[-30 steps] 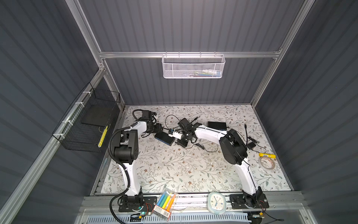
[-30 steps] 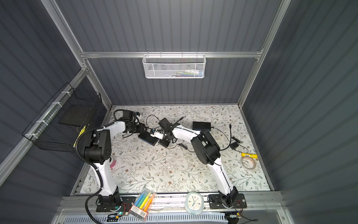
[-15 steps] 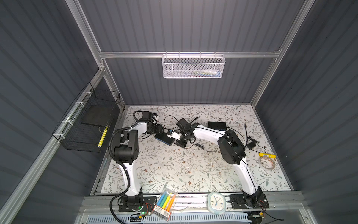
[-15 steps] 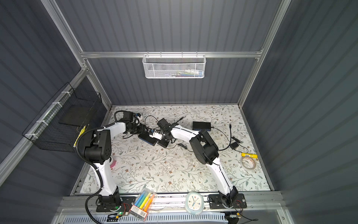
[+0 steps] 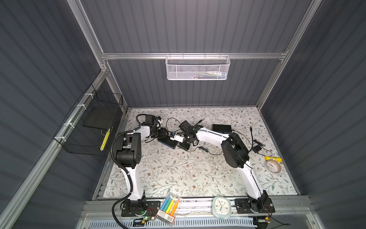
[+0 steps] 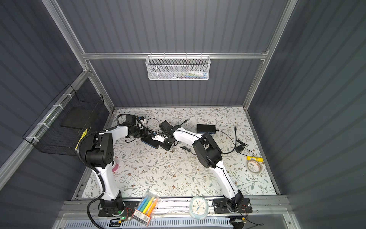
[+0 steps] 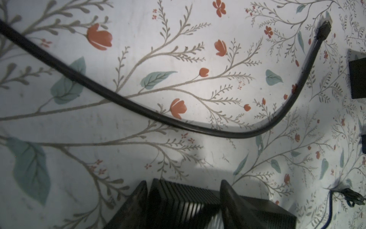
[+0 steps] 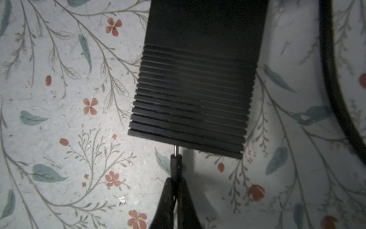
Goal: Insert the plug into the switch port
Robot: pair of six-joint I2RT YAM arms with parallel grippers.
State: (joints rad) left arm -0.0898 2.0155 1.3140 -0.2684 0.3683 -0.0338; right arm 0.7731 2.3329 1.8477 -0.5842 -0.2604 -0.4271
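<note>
Right fingers (image 8: 165,202) pinched tight on black plug (image 8: 176,161). Its metal tip pokes ahead of fingertips, meeting ribbed end of black switch (image 8: 194,89) on floral desk (image 8: 59,99); seated or not, unclear. Left fingers (image 7: 136,202) roughly half open, astride switch's ribbed body; grip on it cannot be told.
</note>
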